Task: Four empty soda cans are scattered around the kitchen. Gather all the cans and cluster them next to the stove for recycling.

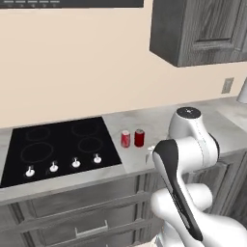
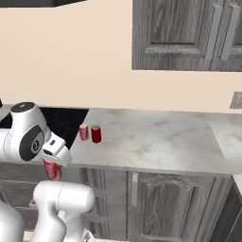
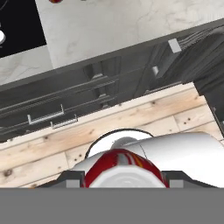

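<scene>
Two red soda cans (image 1: 125, 139) (image 1: 139, 137) stand upright side by side on the grey marble counter, just right of the black stove (image 1: 53, 144). The right base view shows the same pair of cans (image 2: 84, 132) (image 2: 96, 134) beside the stove's edge (image 2: 66, 122). My gripper (image 2: 51, 165) hangs in front of the lower cabinets, above counter height, shut on a third red soda can (image 2: 53, 173). In the hand view that can (image 3: 118, 164) sits between the fingertips of the gripper (image 3: 124, 179), with its silver top toward the camera.
Dark grey drawers (image 3: 52, 116) with metal handles run under the counter (image 2: 156, 137), which stretches bare to the right of the cans. Wall cabinets (image 1: 202, 29) hang above. A wall outlet (image 1: 227, 85) sits at the right. Light plank floor (image 3: 153, 118) lies below.
</scene>
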You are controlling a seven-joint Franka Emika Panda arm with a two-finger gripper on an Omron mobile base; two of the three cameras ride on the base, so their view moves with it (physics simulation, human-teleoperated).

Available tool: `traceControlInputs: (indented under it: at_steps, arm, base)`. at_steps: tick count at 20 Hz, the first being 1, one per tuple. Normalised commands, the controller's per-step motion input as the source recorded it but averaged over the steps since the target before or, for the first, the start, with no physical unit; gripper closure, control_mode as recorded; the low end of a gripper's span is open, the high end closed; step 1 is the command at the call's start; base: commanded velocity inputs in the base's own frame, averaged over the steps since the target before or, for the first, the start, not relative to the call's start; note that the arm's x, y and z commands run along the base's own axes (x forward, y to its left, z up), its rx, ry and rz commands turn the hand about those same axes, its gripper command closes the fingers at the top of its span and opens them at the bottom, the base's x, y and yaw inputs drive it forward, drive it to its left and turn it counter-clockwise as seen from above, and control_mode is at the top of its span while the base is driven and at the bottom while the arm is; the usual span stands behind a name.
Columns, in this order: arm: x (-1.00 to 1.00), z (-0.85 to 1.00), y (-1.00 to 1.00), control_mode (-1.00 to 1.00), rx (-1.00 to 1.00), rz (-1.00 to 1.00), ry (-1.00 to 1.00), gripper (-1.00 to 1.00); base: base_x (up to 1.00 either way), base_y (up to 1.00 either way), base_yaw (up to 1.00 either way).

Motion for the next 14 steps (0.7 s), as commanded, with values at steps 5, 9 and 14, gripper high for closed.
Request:
traceControlInputs:
  at_steps: [5, 9, 14]
  arm:
    - [0.00, 0.00, 0.00, 1.00, 0.00, 0.00, 0.00, 1.00]
    - [0.00, 0.00, 0.00, 1.00, 0.00, 0.00, 0.00, 1.00]
    - [0.00, 0.00, 0.00, 1.00, 0.00, 0.00, 0.00, 1.00]
  base:
    - [0.09, 0.12, 0.10]
    - [0.03, 0.16, 0.08]
    - [0.20, 0.13, 0.06]
